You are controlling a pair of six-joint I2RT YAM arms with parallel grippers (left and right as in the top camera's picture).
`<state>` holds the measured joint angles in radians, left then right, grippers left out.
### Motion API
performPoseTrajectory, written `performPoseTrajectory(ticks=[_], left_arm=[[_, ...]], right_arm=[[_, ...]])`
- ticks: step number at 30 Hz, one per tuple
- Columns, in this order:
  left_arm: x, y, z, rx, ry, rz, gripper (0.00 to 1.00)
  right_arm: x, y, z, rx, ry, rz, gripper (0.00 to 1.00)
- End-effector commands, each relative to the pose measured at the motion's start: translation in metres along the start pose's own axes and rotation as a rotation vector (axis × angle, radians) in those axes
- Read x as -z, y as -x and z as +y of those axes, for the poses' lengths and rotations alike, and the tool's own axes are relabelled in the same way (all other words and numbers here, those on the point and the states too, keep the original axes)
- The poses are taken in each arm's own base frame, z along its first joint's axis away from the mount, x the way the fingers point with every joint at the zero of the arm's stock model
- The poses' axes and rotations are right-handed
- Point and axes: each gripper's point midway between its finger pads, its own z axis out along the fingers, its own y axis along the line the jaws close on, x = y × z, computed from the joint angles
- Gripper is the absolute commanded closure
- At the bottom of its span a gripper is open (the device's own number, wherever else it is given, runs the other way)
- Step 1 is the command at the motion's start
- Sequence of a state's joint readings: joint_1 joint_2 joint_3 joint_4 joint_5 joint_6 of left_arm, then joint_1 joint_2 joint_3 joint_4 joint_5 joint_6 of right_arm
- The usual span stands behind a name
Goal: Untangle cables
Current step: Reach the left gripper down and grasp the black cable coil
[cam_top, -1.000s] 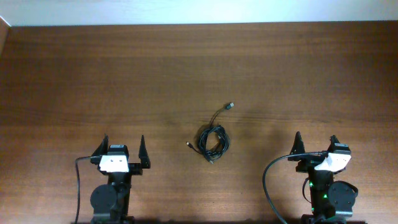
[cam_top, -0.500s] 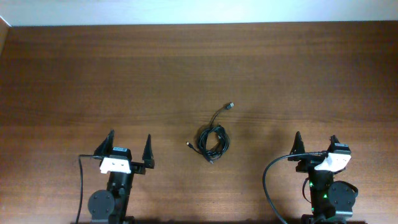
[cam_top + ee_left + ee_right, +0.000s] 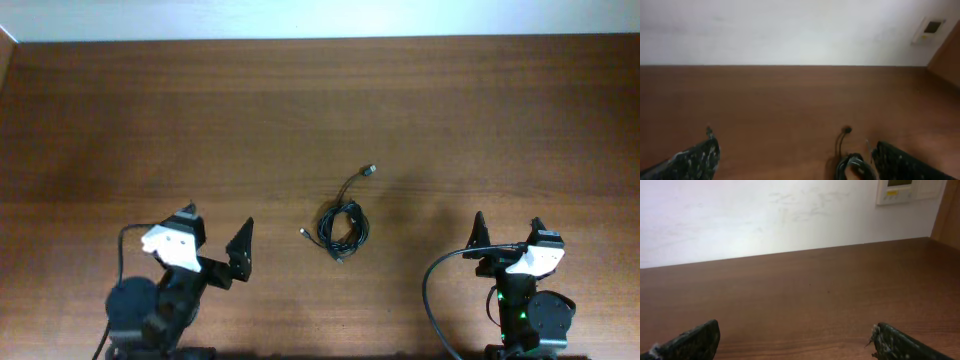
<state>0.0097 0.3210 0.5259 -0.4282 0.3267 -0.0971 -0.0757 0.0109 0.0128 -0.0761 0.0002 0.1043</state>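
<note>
The cables (image 3: 343,226) lie as a small black coiled bundle at the table's middle, one strand running up and right to a plug end (image 3: 369,170). My left gripper (image 3: 220,216) stands open to the lower left of the bundle, angled toward it and apart from it. In the left wrist view the cables (image 3: 852,165) show at the bottom edge, just inside the right finger (image 3: 905,164) of the open left gripper (image 3: 793,140). My right gripper (image 3: 508,220) is open and empty at the lower right. The right wrist view shows the right gripper (image 3: 796,325) over bare wood, with no cables in sight.
The brown wooden table (image 3: 320,100) ends at a white wall (image 3: 765,215) at the back. A thick black arm cable (image 3: 430,290) loops beside the right arm's base. A wall panel (image 3: 895,191) hangs at the upper right of the right wrist view.
The left arm has turned to the right, swinging its open gripper toward the cables. The right arm and the cables have not moved.
</note>
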Motion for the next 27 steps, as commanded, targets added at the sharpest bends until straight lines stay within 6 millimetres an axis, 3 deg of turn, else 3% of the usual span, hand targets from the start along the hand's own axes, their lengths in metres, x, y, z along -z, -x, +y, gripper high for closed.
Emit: performPoseTrajectory(ticks=[1, 3, 5, 6, 10, 11, 14, 16, 17, 19, 22, 27], left_arm=[[-0.007, 0.015, -0.014, 0.065, -0.080, 0.112, 0.01], [-0.014, 0.024, -0.030, 0.130, -0.169, 0.253, 0.01], [-0.019, 0.023, -0.033, 0.195, -0.188, 0.379, 0.01], [-0.025, 0.022, -0.042, 0.218, -0.256, 0.401, 0.01], [-0.053, 0.025, -0.033, 0.210, -0.259, 0.389, 0.01], [-0.062, 0.017, -0.037, 0.213, -0.276, 0.424, 0.01], [-0.096, -0.036, -0.054, 0.075, -0.193, 0.603, 0.00], [-0.116, -0.063, -0.076, -0.190, -0.175, 0.644, 0.08], [-0.127, -0.076, -0.093, -0.328, -0.211, 0.649, 0.05], [-0.146, -0.103, -0.112, -0.427, -0.246, 0.676, 0.01], [-0.171, -0.156, -0.108, -0.450, -0.229, 0.789, 0.01], [-0.188, -0.207, -0.096, -0.515, -0.212, 0.885, 0.01]], right_arm=[[0.000, -0.004, 0.000, -0.005, -0.002, 0.007, 0.02], [0.000, -0.004, 0.000, -0.005, -0.002, 0.007, 0.02], [0.000, -0.004, 0.000, -0.005, -0.002, 0.007, 0.02], [0.000, -0.004, 0.000, -0.005, -0.002, 0.007, 0.02], [0.000, -0.004, 0.000, -0.005, -0.002, 0.007, 0.02], [0.000, -0.004, 0.000, -0.005, -0.002, 0.007, 0.01], [0.000, -0.004, 0.000, -0.005, -0.002, 0.007, 0.02], [0.000, -0.004, 0.000, -0.005, -0.002, 0.007, 0.02], [0.000, -0.004, 0.000, -0.005, -0.002, 0.007, 0.02], [0.000, -0.004, 0.000, -0.005, -0.002, 0.007, 0.02], [0.000, -0.004, 0.000, -0.005, -0.002, 0.007, 0.02], [0.000, -0.004, 0.000, -0.005, -0.002, 0.007, 0.02]])
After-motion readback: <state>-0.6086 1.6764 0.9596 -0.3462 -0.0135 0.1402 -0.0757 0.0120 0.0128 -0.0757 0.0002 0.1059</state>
